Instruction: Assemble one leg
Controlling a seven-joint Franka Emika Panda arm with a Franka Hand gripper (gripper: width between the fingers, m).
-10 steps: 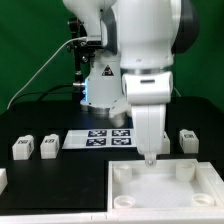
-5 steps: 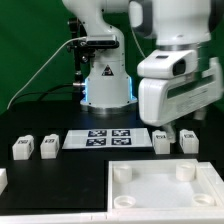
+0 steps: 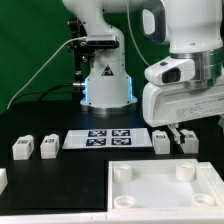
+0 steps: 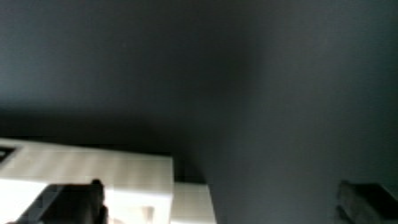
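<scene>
Several small white legs lie on the black table. Two are at the exterior view's left (image 3: 22,148) (image 3: 48,146), and two are at its right (image 3: 161,141) (image 3: 188,143). My gripper (image 3: 180,129) hovers just above the two right-hand legs, empty. In the wrist view its fingertips (image 4: 71,205) stand far apart at the picture's edges, so the gripper (image 4: 222,207) is open. A blurred white shape (image 4: 89,170) shows near one fingertip; I cannot tell what it is. The large white square base (image 3: 150,200) lies at the front.
The marker board (image 3: 105,137) lies between the two pairs of legs. The robot's own base (image 3: 105,80) stands behind it. Another white piece (image 3: 2,180) shows at the exterior view's left edge. Cables hang at the back left.
The gripper has moved from over the square base up and toward the exterior view's right, and now hangs above the right-hand legs. No part has moved.
</scene>
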